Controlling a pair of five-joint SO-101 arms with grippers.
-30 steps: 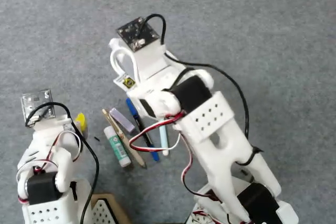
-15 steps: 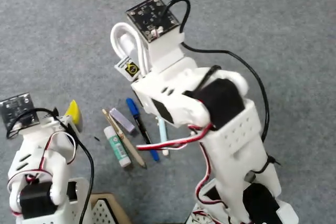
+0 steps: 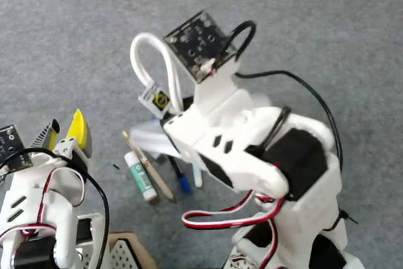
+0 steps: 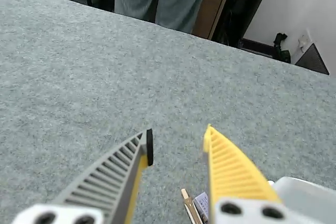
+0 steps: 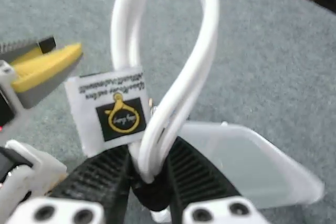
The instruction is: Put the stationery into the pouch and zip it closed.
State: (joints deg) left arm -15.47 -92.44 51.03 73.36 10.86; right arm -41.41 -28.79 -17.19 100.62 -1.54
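- Right pincer (image 5: 149,179) — clamped on the white loop (image 5: 176,51) of the clear pouch (image 5: 247,166), which hung above the table (image 3: 327,36).
- Left pincer (image 4: 178,136) — jaws stood apart, empty.
- Stationery (image 3: 140,177) lay on the table, partly under the pouch.

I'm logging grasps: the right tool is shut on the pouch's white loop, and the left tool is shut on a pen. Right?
Not quite: the left tool is open and holds nothing, as the left wrist view shows. The right tool is indeed shut on the pouch's white loop.
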